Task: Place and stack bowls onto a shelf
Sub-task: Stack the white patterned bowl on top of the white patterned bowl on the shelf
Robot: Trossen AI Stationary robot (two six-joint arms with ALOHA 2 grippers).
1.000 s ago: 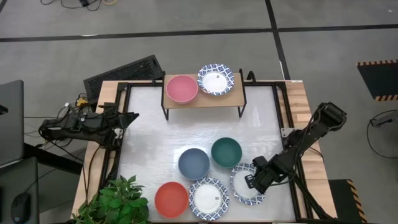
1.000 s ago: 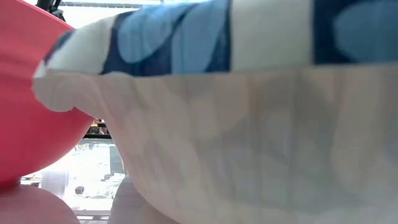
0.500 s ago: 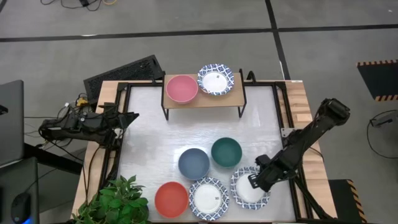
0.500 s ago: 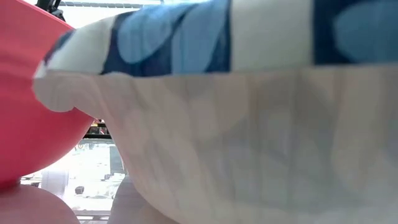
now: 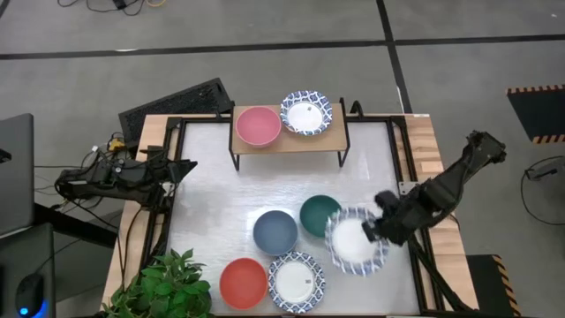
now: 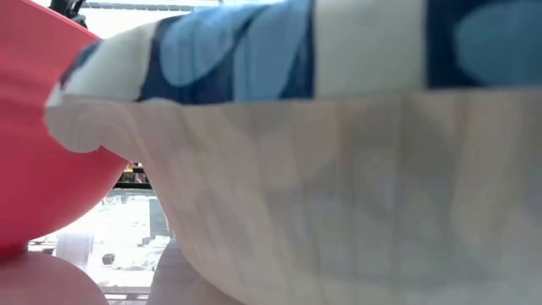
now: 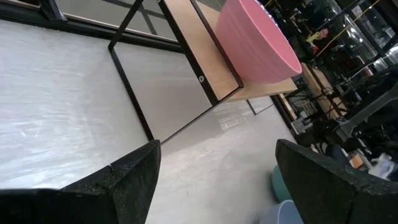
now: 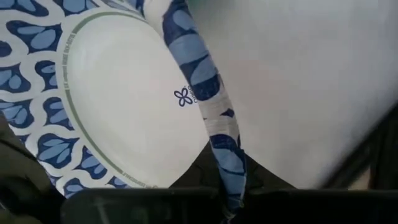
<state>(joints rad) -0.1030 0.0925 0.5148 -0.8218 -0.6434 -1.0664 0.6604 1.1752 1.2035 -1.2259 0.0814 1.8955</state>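
My right gripper (image 5: pixel 381 231) is shut on a white bowl with a blue-patterned rim (image 5: pixel 356 243), which it holds above the table beside the dark green bowl (image 5: pixel 318 215). The blue bowl (image 5: pixel 275 231), the red bowl (image 5: pixel 243 283) and another patterned bowl (image 5: pixel 296 281) sit on the white table. The shelf (image 5: pixel 290 141) stands at the far edge and carries a pink bowl (image 5: pixel 258 125) and a patterned bowl (image 5: pixel 305 112). My left gripper (image 7: pixel 217 186) is open and waits at the table's left edge (image 5: pixel 172 168). My right gripper holds the patterned bowl by its rim (image 8: pixel 221 155), on the side toward the table's right. The rim runs into the gap between the fingers, with one on the inside and one on the outside; the fingertips are hidden at the picture's bottom. The bowl is lifted clear of the table.
The low view is filled by the near patterned bowl (image 6: pixel 339 169) and the red bowl (image 6: pixel 42 127). A potted plant (image 5: pixel 163 287) stands at the near left corner. A black frame (image 5: pixel 177 132) borders the table. Bare white table (image 5: pixel 229 190) lies between the shelf and the bowls.
My right gripper has risen and moved toward the far edge, taking the patterned bowl with it. The bowl sat on the table near the near right corner; now it is lifted clear and partly covers the dark green bowl's edge in the high view.
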